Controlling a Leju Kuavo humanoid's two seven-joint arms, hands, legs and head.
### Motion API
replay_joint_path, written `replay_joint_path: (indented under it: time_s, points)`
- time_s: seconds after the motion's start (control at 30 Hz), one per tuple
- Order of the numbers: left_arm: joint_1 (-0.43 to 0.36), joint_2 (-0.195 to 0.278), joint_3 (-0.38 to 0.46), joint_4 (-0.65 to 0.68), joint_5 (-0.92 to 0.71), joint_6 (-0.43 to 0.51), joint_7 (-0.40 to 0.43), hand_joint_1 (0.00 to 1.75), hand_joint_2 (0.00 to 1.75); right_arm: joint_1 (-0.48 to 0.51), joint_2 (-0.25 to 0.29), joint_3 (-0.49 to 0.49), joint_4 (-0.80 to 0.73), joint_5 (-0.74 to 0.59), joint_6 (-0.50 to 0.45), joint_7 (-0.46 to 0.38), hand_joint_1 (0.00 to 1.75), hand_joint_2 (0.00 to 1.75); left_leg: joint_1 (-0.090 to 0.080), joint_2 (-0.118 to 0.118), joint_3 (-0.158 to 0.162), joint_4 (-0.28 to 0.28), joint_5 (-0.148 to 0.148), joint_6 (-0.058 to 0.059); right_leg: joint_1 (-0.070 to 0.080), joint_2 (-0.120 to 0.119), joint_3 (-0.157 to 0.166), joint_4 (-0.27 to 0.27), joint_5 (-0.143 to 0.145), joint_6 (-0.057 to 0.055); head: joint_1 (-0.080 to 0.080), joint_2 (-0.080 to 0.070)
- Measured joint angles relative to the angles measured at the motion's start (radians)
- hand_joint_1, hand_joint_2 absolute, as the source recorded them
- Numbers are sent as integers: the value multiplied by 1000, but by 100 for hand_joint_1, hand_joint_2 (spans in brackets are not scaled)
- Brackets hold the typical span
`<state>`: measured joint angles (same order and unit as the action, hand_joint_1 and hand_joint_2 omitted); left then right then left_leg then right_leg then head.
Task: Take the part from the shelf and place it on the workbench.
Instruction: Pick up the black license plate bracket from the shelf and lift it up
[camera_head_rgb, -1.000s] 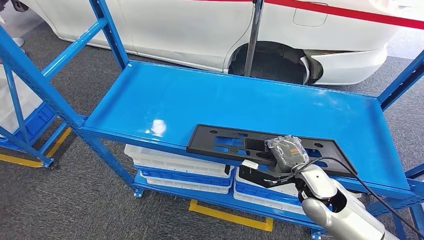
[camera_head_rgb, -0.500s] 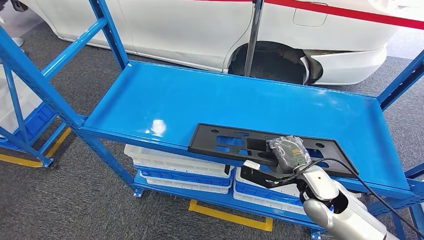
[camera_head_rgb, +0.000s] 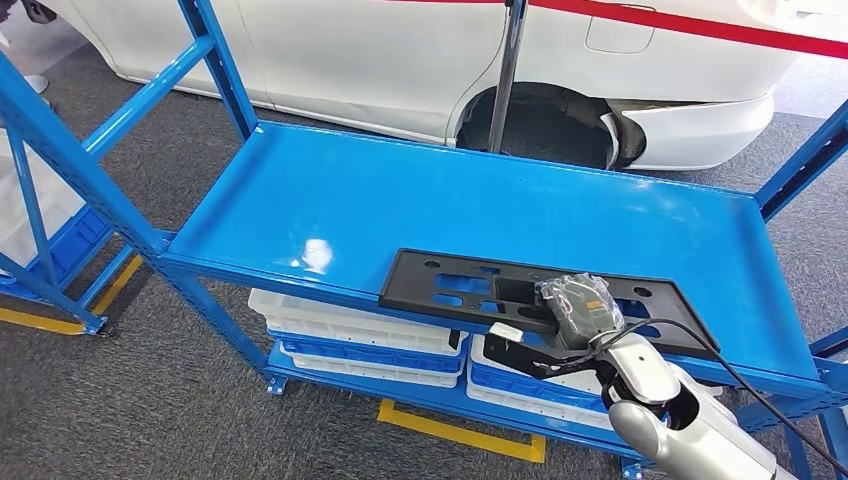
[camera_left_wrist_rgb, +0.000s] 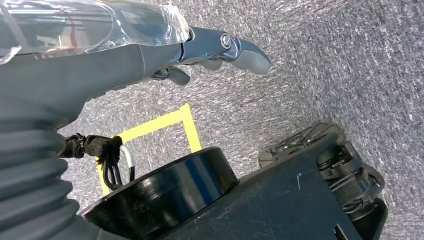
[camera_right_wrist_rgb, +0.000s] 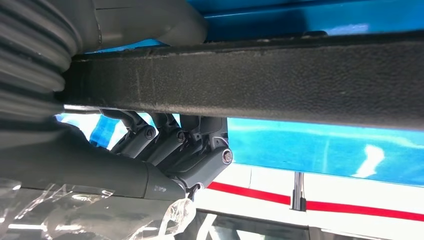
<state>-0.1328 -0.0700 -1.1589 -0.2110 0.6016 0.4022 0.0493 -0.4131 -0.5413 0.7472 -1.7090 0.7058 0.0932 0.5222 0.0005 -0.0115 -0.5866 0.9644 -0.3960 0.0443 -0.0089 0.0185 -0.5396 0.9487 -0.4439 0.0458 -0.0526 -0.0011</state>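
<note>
Fingers (camera_right_wrist_rgb: 165, 145) of the right robot hand (camera_head_rgb: 575, 312) curl around the near edge of the black plastic mounting plate (camera_head_rgb: 470, 285), gripping it. The plate is held up over the blue shelf (camera_head_rgb: 330, 195), near its front edge. The left robot hand (camera_left_wrist_rgb: 150, 45) hangs over grey carpet (camera_left_wrist_rgb: 325, 65), fingers extended, holding nothing.

- Bright, even overhead light; a white glare patch on the blue shelf (camera_head_rgb: 316, 254) near its front edge.
- Soft shadows beneath the shelf.
- Wrist views blur up close.
</note>
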Motion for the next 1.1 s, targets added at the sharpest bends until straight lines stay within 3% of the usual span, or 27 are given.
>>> replay_joint_path:
  time_s: [1.1]
  points:
    - [-14, -1, 0, 0, 5, -2, 6, 0, 175, 6, 0, -3, 0, 26, -7, 0, 175, 175, 0, 0, 0, 0, 0, 0, 0, 0, 0, 0, 0, 0, 0, 0]
